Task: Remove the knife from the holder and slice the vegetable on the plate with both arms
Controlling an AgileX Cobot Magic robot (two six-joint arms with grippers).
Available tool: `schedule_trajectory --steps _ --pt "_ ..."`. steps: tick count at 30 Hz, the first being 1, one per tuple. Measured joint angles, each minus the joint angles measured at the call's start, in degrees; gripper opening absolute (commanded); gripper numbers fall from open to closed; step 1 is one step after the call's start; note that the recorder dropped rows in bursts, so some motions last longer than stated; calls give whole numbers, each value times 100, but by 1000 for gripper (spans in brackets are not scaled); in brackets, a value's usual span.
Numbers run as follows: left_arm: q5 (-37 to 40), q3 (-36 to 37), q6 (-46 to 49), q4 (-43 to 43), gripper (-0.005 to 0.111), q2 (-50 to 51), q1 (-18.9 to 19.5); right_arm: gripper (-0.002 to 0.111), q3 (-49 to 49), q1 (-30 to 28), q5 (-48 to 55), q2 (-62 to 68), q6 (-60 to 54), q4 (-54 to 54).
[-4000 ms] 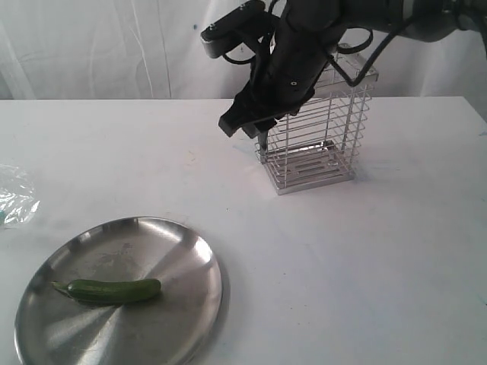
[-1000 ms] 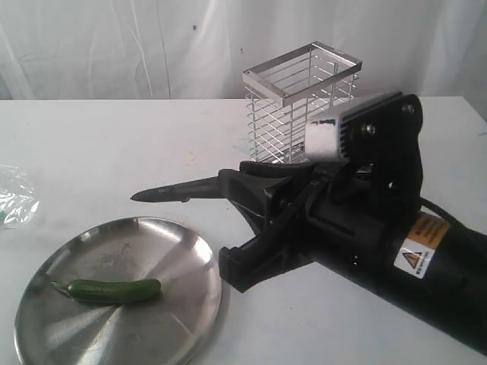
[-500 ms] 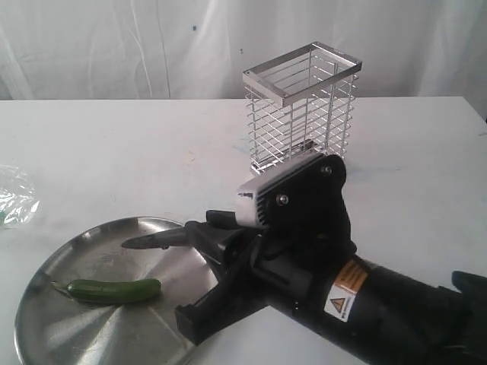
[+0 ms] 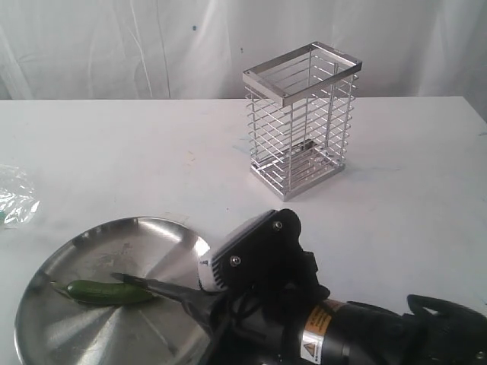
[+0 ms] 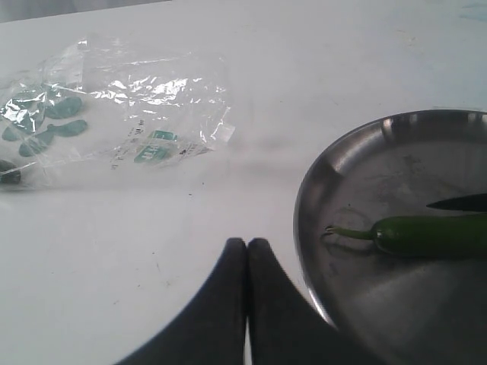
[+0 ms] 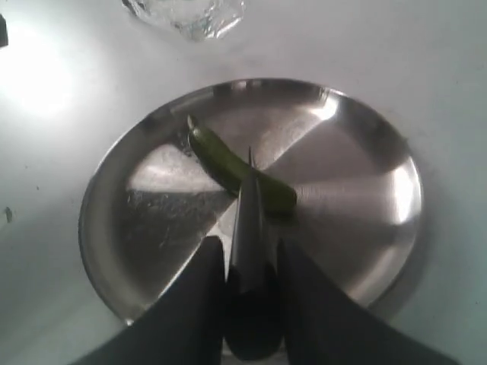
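White table (image 4: 114, 152), on which a tall silver wire holder (image 4: 302, 122) is stood toward the back. Nearer the front, a round steel plate (image 4: 84, 338) is set. The knife (image 6: 247, 209) is clamped by its dark handle between the right fingers (image 6: 199, 304), its blade crossing over the green vegetable (image 6: 217, 161) (lying mid-plate). The left fingers (image 5: 217, 312) are pressed together, empty, beside the plate's rim.

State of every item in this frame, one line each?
knife: held by its handle, blade across the vegetable, contact unclear.
holder: upright, no knife inside.
vegetable: whole, lying on the plate.
plate: flat on the table.
right gripper: shut on the knife.
left gripper: shut, empty, beside the plate.
plastic bag: crumpled on the table.
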Motion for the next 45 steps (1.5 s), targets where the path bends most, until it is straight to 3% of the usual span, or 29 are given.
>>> schedule_trajectory --steps 10,32,45 --pt "0 0 0 0 0 0 0 0 0 0 1428 0 -180 62" --pt "0 0 0 0 0 0 0 0 -620 -39 2799 511 -418 253" --pt "0 0 0 0 0 0 0 0 -1262 -509 3599 876 -430 91"
